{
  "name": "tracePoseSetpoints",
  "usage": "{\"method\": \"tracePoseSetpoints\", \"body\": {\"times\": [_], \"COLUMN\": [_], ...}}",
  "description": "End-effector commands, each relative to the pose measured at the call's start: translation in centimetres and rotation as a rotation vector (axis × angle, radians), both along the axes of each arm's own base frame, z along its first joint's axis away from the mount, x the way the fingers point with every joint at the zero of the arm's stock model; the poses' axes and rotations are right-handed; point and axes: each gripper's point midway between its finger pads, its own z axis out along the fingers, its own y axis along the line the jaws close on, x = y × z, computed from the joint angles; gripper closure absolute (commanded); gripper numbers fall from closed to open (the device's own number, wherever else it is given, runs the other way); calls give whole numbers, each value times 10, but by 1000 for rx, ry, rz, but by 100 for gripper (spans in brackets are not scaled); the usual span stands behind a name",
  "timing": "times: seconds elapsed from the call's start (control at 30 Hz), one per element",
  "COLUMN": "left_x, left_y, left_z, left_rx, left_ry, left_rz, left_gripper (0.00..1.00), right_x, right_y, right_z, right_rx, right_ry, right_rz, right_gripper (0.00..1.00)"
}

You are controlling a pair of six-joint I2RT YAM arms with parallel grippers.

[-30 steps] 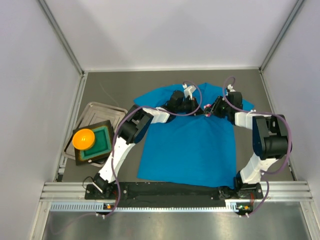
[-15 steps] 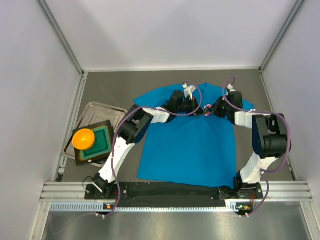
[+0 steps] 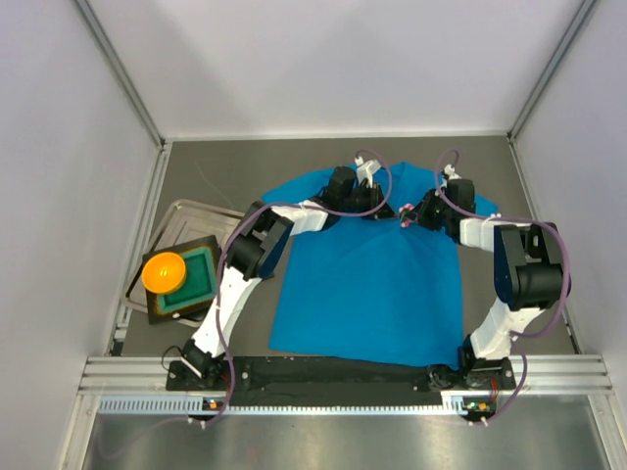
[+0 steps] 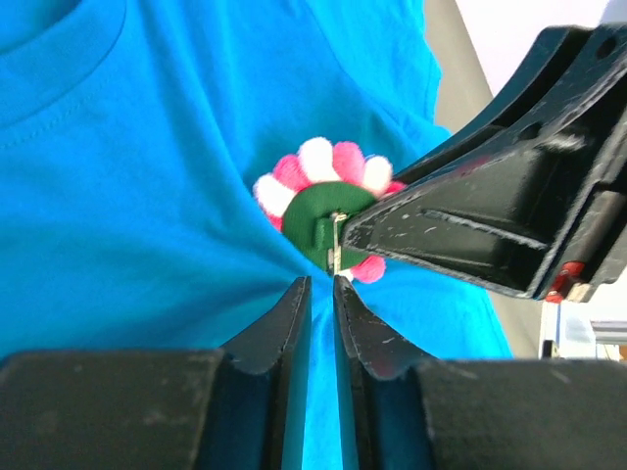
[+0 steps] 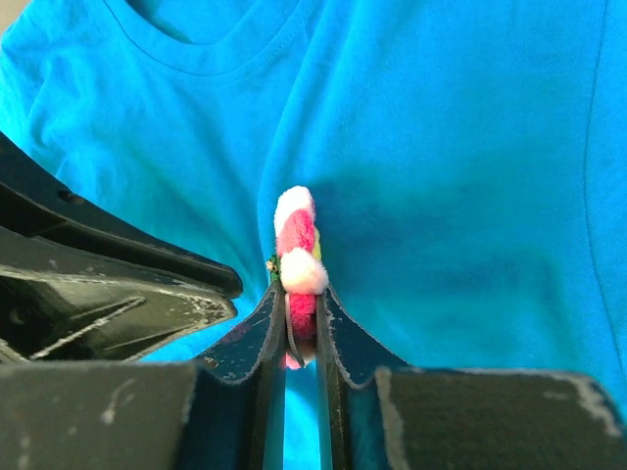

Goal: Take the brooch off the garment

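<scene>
The blue garment lies flat on the table, collar at the far side. The brooch, a pink and white flower on a green back, stands on edge at the chest. My right gripper is shut on the brooch, its fingers on either side of the petals. My left gripper sits just short of the brooch's green back, jaws a narrow slit apart, with blue cloth showing through the gap. The cloth puckers toward the pin. The right fingers reach in from the right of the left wrist view.
A metal tray sits at the left of the table. On it rests a green box with an orange bowl. White walls close in the back and both sides.
My right gripper has closed on the brooch. My left wrist has drawn back toward the collar, and its jaws have parted slightly.
</scene>
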Motion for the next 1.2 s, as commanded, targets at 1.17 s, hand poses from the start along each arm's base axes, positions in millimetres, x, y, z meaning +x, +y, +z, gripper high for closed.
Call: {"method": "tracePoseSetpoints", "body": {"times": [1.17], "left_x": [-2], "left_y": [-20], "left_z": [11], "left_rx": [-15], "left_ry": [0], "left_rz": [-45], "left_gripper": [99], "right_x": [14], "right_y": [6], "right_z": [20], "right_rx": [0], "right_ry": [-109], "right_rz": [41], "right_gripper": [100]}}
